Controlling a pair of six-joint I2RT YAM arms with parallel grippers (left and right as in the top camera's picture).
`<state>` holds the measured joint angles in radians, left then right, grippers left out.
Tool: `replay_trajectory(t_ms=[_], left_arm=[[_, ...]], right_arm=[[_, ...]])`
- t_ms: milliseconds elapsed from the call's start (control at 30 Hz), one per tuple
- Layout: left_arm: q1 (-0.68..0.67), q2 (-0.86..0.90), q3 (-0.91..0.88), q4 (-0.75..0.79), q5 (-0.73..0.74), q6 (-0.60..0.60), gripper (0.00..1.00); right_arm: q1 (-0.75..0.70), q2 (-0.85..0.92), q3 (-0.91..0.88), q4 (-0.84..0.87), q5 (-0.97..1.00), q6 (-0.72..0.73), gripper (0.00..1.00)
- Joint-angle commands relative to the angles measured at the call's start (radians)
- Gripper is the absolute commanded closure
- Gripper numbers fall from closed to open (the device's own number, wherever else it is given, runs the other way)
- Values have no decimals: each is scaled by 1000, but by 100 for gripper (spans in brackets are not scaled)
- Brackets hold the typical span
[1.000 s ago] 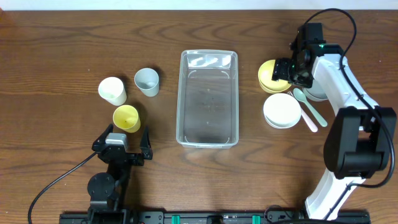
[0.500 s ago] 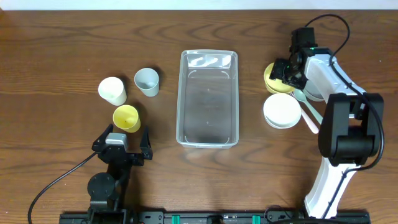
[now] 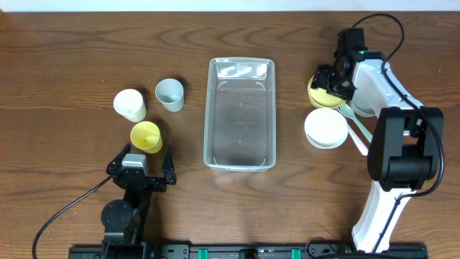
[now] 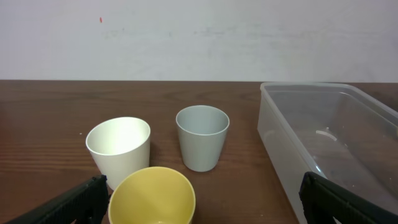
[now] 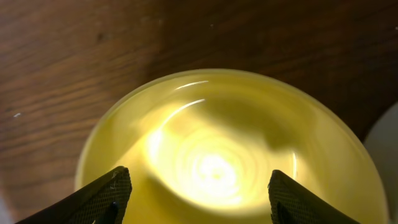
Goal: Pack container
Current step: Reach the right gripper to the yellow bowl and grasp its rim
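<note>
Wooden table [image 3: 72, 57] | container [image 3: 240, 115] mid-table, well apart from right pincer [image 3: 328, 80] | fingers spread over yellow bowl [image 5: 217, 162] | left pincer [image 3: 144, 160] spread too

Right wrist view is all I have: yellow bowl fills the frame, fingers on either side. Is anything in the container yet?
Observer: No. From overhead, the container is empty, with a bare clear floor.
Operator: What else is on my side?
Observer: A white bowl sits close to the yellow bowl, on the side toward the robot's base. A pale green spoon lies beside it.
Operator: And the left arm?
Observer: The left gripper is open and holds nothing. The yellow cup is right in front of it, with a white cup and a grey cup beyond.
</note>
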<state>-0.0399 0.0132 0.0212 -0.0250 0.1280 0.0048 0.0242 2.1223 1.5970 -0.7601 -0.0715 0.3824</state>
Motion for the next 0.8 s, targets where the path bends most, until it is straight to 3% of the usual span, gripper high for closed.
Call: replay_trajectory(t_ms=[0,467,767], left_arm=[[4,-1,-17,-34,18,14,2],[4,-1,-17,-34,18,14,2],[4,-1,-17,-34,18,14,2]], right_arm=[[-4,-79,70,-60,-14,-13,27],[-5,-126,79,-334,207,294,27],[-5,-126,-64,-198,214,320,30]])
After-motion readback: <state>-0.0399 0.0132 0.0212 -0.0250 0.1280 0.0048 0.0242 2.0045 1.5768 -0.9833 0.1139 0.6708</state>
